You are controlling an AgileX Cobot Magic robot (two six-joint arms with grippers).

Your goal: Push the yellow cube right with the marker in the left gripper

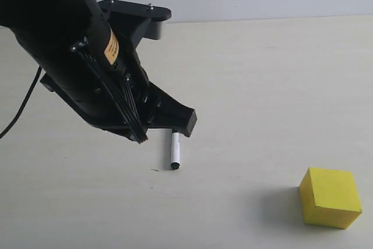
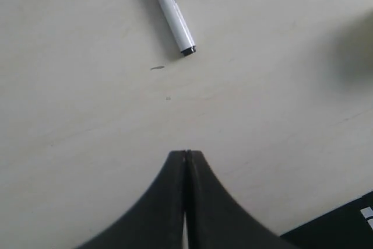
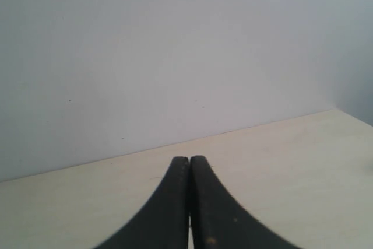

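One marker [image 1: 175,151], white barrel, black tip; yellow cube [image 1: 330,197] matte.

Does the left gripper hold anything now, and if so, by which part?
Nothing. The left gripper is shut empty; the marker lies on the table, apart.

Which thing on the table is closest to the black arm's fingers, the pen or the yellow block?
The marker: the slim white pen lying flat right by the shut left fingers, not held. The yellow cube sits well apart, off to the right.
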